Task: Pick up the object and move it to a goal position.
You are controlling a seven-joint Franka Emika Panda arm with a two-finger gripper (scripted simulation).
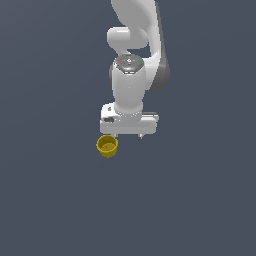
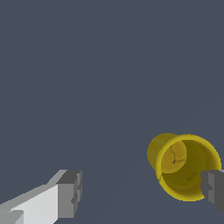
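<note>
The gripper [image 1: 128, 135] hangs spread wide with nothing between its 2 fingers [image 2: 69, 194]. The yellow cup [image 1: 107, 146] sits upright on the floor, off-centre, right against 1 fingertip.

Lighting is even and moderate in both views; the counter [image 1: 50, 200] renders as flat slate grey with no glare and no distinct cast shadows. The white arm [image 1: 131, 90] shows soft shading, brightest on its upper surfaces. Both renders are low-resolution, with jagged edges on the pincer [image 2: 140, 192]. No blur or edge distortion.
</note>
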